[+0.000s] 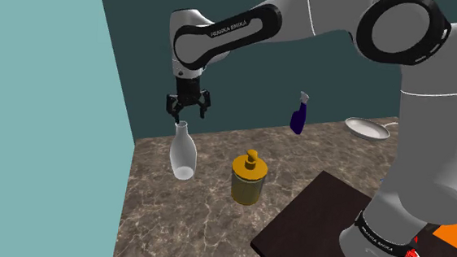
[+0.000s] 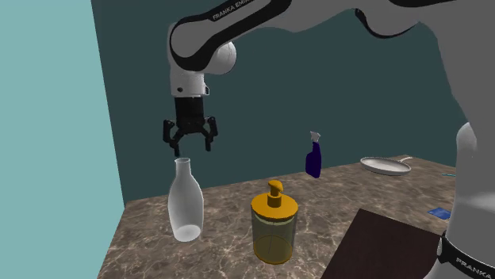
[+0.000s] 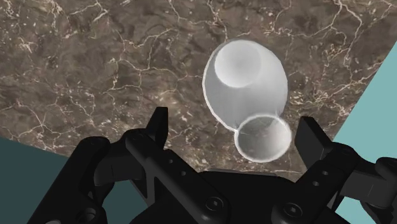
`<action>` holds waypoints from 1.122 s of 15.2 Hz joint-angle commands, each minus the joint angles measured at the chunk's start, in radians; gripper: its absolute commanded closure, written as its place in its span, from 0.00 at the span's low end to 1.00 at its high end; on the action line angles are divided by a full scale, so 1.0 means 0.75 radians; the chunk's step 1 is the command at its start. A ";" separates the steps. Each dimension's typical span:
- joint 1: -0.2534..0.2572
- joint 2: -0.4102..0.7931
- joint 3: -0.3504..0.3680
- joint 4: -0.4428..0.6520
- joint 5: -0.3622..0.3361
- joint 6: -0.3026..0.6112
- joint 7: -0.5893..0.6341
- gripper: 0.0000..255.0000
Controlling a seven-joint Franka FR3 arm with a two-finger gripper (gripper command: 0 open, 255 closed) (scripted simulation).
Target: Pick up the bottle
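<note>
A pale translucent bottle (image 1: 182, 152) stands upright on the brown marble counter (image 1: 205, 220), near the teal wall. My black gripper (image 1: 187, 113) hangs just above its neck, fingers open and pointing down. In the second exterior view the gripper (image 2: 189, 145) sits a short way over the bottle (image 2: 185, 202) mouth, touching nothing. The wrist view looks down on the bottle (image 3: 245, 86); its round mouth lies between the fingertips (image 3: 159, 122), closer to one of them, and neither finger touches it.
A yellow pump jar (image 1: 248, 179) stands close beside the bottle. A blue spray bottle (image 1: 299, 115) and a grey pan (image 1: 367, 129) sit at the counter's back. A dark box (image 1: 318, 227), my stand, fills the near right. The teal wall (image 1: 48, 113) bounds the left.
</note>
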 commanded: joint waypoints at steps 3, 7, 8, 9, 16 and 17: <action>0.043 0.179 -0.005 0.217 -0.033 -0.040 0.042 0.00; 0.043 0.199 -0.007 0.175 -0.038 0.021 0.045 0.00; 0.043 0.204 -0.008 0.165 -0.039 0.037 0.045 0.00; 0.043 0.210 -0.009 0.156 -0.040 0.051 0.046 0.00; 0.043 0.221 -0.010 0.143 -0.042 0.075 0.047 1.00; 0.043 0.220 -0.010 0.142 -0.042 0.075 0.047 1.00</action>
